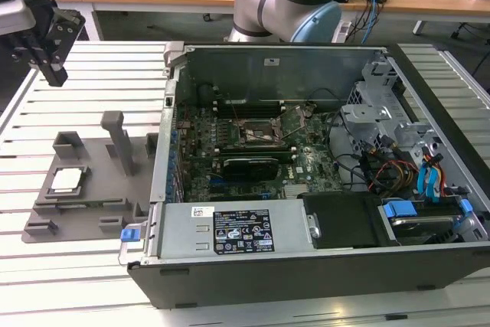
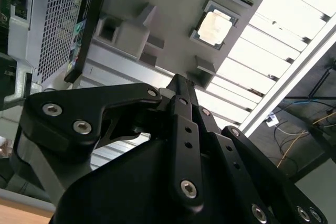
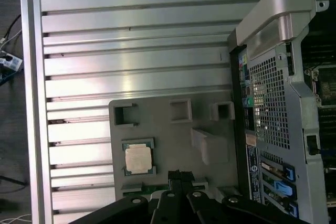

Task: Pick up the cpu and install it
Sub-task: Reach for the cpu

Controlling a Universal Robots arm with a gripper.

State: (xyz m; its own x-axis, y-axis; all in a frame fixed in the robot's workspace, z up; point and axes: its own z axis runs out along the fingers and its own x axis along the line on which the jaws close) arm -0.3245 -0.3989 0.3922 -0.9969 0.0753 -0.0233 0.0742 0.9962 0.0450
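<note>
on the tray point(image 1: 92, 220), cpu point(image 1: 66, 180), blocks point(image 1: 116, 139) beside

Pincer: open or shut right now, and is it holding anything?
Pincer: shut, holding nothing. The cpu lies in the grey fixture tray, apart from the pincer.

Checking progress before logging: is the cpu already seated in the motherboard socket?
No, the cpu lies on the grey fixture tray outside the computer case, at the exterior view's left.

Space above the cpu point(image 1: 66, 180) is free; 1 tall post point(image 1: 116, 139) stands near on the tray point(image 1: 103, 188).
</note>
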